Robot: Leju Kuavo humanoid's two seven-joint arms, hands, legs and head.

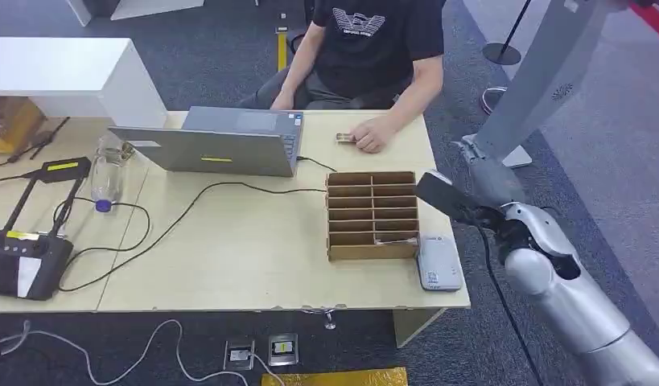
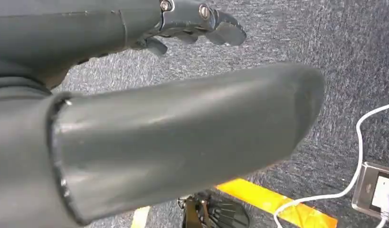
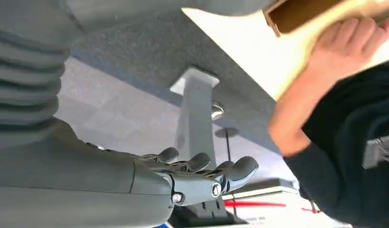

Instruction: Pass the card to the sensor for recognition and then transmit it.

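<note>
While right hand [image 1: 480,173] hovers empty, fingers apart, beside card rack [image 1: 372,215] on surface [image 1: 229,265]: pick-up pending. Card [image 1: 394,239] lies in rack's near slot. Left hand [image 2: 197,21] hangs slack, empty. Next: reach in, pinch card, carry to white sensor [image 1: 438,263].

Tabletop [image 1: 245,265], right half: wooden divider box [image 1: 372,214] near the front right corner, white sensor [image 1: 438,263] just beside it at the right edge. Person's hand [image 1: 372,135] at the far edge. Open laptop [image 1: 221,145] and trailing cable [image 1: 189,211] centre-left.
</note>
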